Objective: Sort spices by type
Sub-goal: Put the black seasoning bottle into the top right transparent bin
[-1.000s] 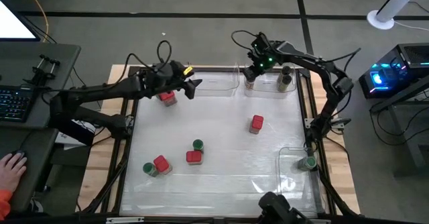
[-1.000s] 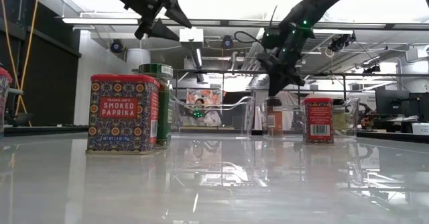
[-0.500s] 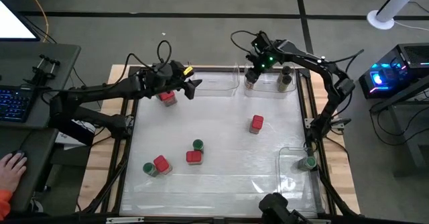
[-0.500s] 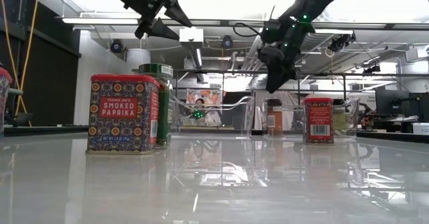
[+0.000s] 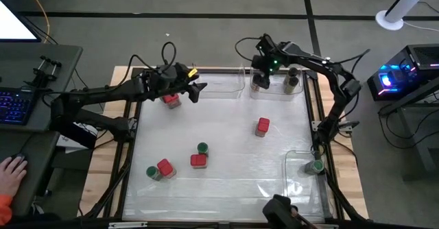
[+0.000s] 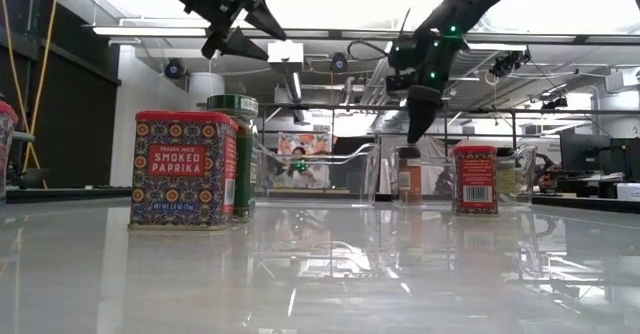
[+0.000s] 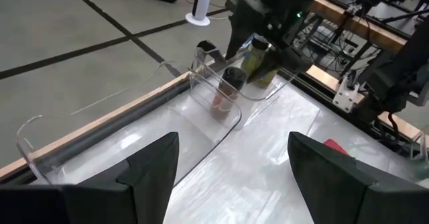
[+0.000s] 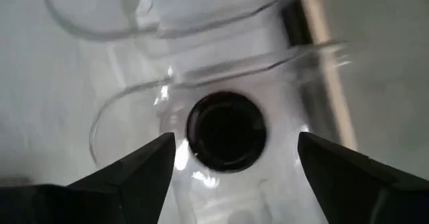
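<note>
My right gripper (image 5: 260, 77) hangs open, pointing down, over the clear bin (image 5: 302, 92) at the table's far right. Its fingers stand on either side of a dark-capped spice jar (image 8: 226, 131), apart from it; the jar stands upright on the bin's floor. A second dark-capped jar (image 5: 292, 80) stands in the same bin. My left gripper (image 5: 197, 90) hovers open and holds nothing at the far left, above a red-capped jar (image 5: 170, 100). Other red-capped jars (image 5: 263, 126) (image 5: 198, 161) (image 5: 164, 167) and green-capped jars (image 5: 202, 148) (image 5: 153, 173) stand on the table.
Another clear bin (image 5: 223, 83) lies at the far middle. A third bin (image 5: 296, 162) at the near right holds a green-capped jar (image 5: 316, 166). A person's hand (image 5: 8, 171) rests on the desk left of the table.
My right gripper has opened above the dark-capped jar, which stays upright in the far right bin. The gripper has rolled about its own line while staying over the jar.
</note>
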Available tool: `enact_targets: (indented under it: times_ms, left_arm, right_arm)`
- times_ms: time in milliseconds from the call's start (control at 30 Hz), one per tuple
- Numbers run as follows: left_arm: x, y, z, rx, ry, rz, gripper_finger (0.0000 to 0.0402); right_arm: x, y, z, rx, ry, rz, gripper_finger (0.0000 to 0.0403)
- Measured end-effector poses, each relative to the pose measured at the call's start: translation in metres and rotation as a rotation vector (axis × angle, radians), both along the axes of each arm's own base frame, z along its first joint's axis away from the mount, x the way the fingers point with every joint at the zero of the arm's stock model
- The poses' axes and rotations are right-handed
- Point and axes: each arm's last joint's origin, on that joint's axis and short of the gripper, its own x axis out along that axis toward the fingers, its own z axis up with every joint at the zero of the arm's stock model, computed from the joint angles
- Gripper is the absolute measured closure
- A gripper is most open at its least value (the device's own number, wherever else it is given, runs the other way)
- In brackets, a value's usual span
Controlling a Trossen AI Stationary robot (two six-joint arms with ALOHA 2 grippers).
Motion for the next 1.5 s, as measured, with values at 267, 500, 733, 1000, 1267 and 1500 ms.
enact_targets:
  times_ms: [267,500,733,1000,1267,1500]
  left_arm:
    - [-0.002,0.0,-0.003,-0.013,0.037,0.0,0.0135]
    - [-0.002,-0.001,-0.003,-0.013,0.038,0.0,0.0135]
    - [-0.002,-0.001,-0.004,-0.014,0.04,0.0,0.0135]
    - [-0.002,-0.001,-0.004,-0.014,0.044,0.0,0.0135]
    - [-0.002,-0.001,-0.004,-0.012,0.045,-0.002,0.0135]
    - [-0.002,-0.001,-0.004,-0.006,0.049,-0.005,0.0135]
  right_arm:
    - [0.006,-0.004,-0.013,-0.009,0.028,0.053,0.0092]
    - [0.011,-0.008,-0.026,0.014,0.045,0.056,0.0092]
    - [0.013,-0.013,-0.036,-0.007,0.089,0.039,0.0141]
    - [0.015,-0.015,-0.032,-0.029,0.051,-0.017,0.0206]
    - [0.002,-0.017,-0.033,-0.031,0.158,-0.115,0.0206]
    - [-0.034,-0.034,-0.028,0.036,0.202,-0.392,0.0206]
